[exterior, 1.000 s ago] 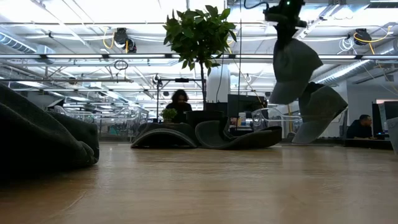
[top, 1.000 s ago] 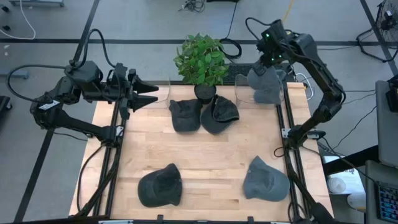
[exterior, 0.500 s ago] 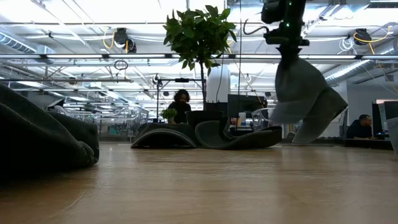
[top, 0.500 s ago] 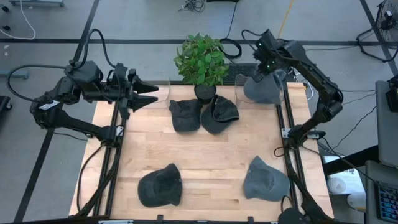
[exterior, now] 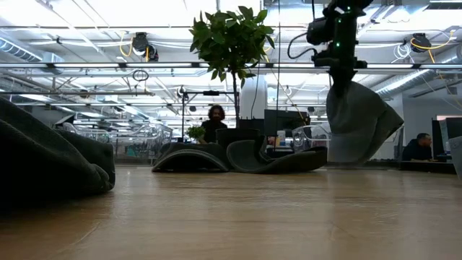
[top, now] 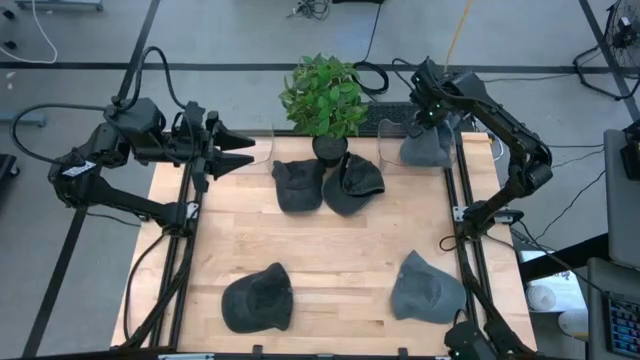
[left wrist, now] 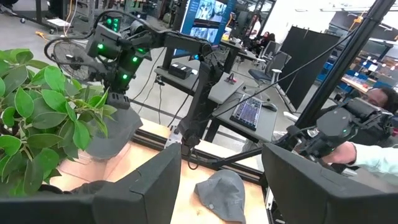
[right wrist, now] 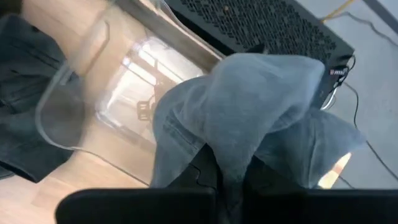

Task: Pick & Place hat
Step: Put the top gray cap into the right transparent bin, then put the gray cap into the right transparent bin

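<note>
My right gripper (top: 428, 118) hangs over the table's far right corner, shut on a light grey hat (top: 428, 148) that dangles below it (exterior: 357, 123) at a clear plastic bin (right wrist: 106, 106). My left gripper (top: 248, 153) waits open above the far left corner and holds nothing. Two dark hats (top: 298, 185) (top: 352, 183) lie by the plant pot. A dark hat (top: 257, 298) lies near left, and another grey hat (top: 427, 288) lies near right. My right gripper pinches a bunched fold of the hat's cloth (right wrist: 239, 146) between its two fingers, coming from above and pointing steeply down. The hat hangs slack below the fingers (exterior: 339, 81), its lower edge down at the clear bin. Whether it touches the bin I cannot tell.
A potted green plant (top: 323, 95) stands at the far middle. Black frame rails (top: 462, 230) run along both sides of the wooden table (top: 340, 250). People sit at desks in the room beyond the far edge.
My right gripper has come down over the far right corner with the grey hat and tipped more steeply downward. The hat, which hung high and slanted, now hangs lower and straighter at the clear bin.
</note>
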### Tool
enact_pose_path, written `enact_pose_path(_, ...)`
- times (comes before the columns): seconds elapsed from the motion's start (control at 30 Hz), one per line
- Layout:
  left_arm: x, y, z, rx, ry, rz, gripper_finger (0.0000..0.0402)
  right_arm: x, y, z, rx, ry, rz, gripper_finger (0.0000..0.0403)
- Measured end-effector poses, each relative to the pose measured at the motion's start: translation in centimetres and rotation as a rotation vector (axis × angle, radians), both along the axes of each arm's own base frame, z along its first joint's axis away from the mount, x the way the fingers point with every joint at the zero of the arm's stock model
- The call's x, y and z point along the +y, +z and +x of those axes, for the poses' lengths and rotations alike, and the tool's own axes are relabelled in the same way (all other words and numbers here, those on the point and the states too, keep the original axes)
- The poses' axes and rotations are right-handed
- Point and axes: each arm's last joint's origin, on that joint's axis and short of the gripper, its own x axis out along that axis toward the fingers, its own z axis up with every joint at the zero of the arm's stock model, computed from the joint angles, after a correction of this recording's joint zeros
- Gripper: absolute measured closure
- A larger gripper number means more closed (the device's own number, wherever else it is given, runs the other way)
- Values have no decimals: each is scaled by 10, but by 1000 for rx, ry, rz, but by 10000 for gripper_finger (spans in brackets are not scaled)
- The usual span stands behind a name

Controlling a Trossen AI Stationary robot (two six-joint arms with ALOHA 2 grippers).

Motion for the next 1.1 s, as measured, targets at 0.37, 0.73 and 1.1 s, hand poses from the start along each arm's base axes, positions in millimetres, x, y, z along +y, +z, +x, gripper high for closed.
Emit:
enact_pose_path(0.37,-1,0,0,0,-19,-9,167,-8,-27,-7,20,-24,24,382)
enact_pose_path(0.73,-2,0,0,0,-55,-10,167,8,-2,-18,19,-1,-94,263)
enact_pose_path(1.1,-1,0,1,-3,-53,41,167,48,37,-39,-87,-14,-229,167)
